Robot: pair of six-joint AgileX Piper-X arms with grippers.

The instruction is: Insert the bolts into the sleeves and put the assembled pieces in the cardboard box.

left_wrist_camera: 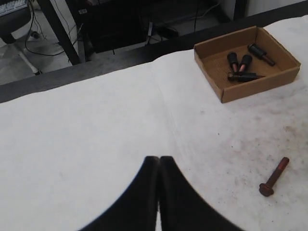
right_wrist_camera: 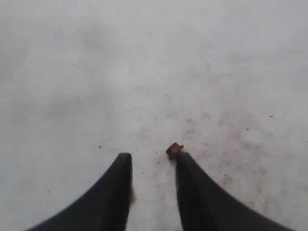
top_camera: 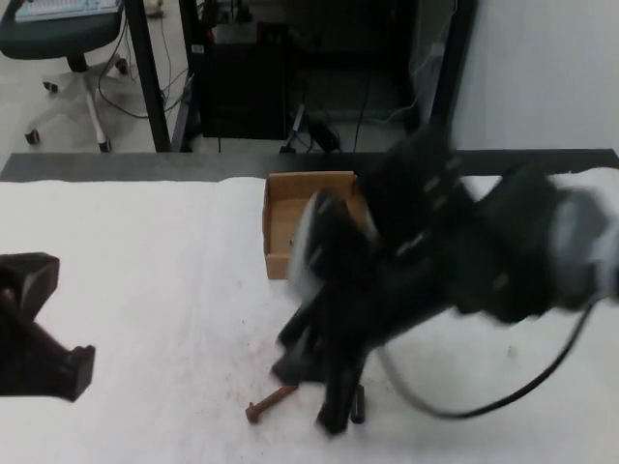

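The box sits on the white tabletop near the middle of its far edge, and four dark pieces lie inside it. A rusty bolt lies loose near the middle of the near edge. The right claw is down over this spot with its fingers apart and nothing between them, and the bolt's head is just beside one fingertip. A small dark cylinder lies just beside that claw. The left claw hangs above bare cloth by the left edge, fingers pressed together, well apart from the bolt.
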